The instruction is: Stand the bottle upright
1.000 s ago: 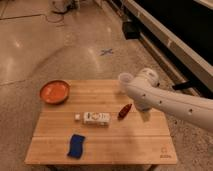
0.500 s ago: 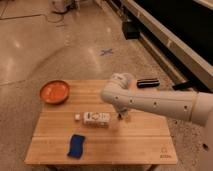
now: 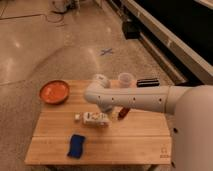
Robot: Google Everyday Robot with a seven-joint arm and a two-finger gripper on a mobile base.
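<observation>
Surface materials and finishes: tabletop items and arm.
The table (image 3: 130,142) is showing matt, light wood grain. The bottle (image 3: 93,118), lying near the tabletop's centre, is presenting smooth white plastic. The gripper (image 3: 106,113) is hanging just above it on a glossy white arm (image 3: 142,98). The sponge (image 3: 76,145), by the near edge, is looking matt; the cup (image 3: 125,78), at the far edge, is looking translucent.

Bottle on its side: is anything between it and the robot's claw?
Nothing visible does. The claw sits right above the small white plastic bottle with the orange label, lying on the wooden table. The small dark red tapered object lies beside the claw, not between them.
</observation>
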